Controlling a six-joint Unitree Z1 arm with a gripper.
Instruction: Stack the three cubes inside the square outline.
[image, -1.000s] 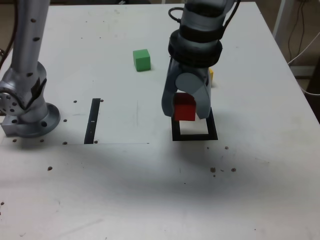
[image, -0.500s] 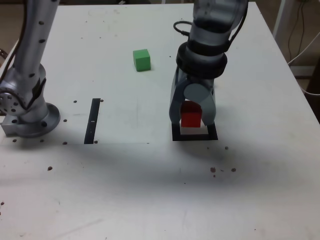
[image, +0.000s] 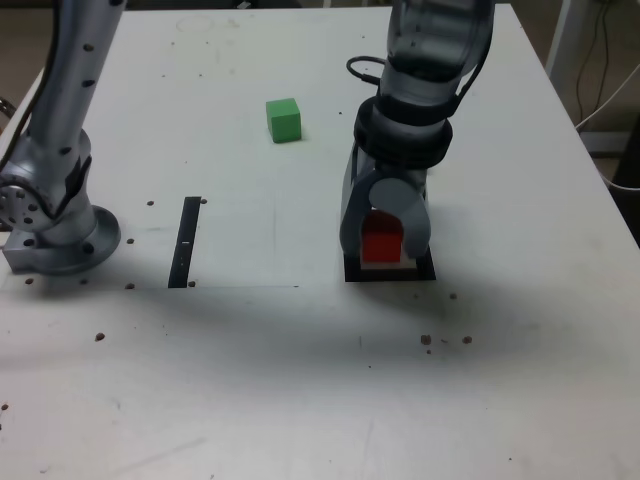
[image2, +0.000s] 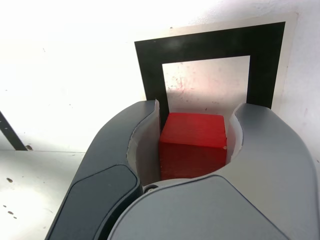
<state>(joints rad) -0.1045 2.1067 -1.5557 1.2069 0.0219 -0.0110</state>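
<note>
My gripper (image: 382, 243) is shut on the red cube (image: 381, 241), holding it low over the square outline (image: 390, 272), whose black border shows around the fingers. In the wrist view the red cube (image2: 192, 144) sits clamped between both grey fingers (image2: 142, 145), with the square outline (image2: 152, 60) and its white centre right beyond it. Whether the cube touches the table I cannot tell. The green cube (image: 283, 119) lies alone farther back, toward the exterior view's left. The yellow cube is hidden behind the arm.
The arm's grey base (image: 55, 235) stands at the exterior view's left edge. A narrow black strip (image: 186, 241) lies on the white table (image: 300, 380) between base and outline. Small dark specks dot the table's front. Cables hang past the table's far right.
The gripper has carried the red cube down and slightly toward the exterior view's right, from above the outline's back edge to low over its centre. The yellow cube is now hidden by the arm.
</note>
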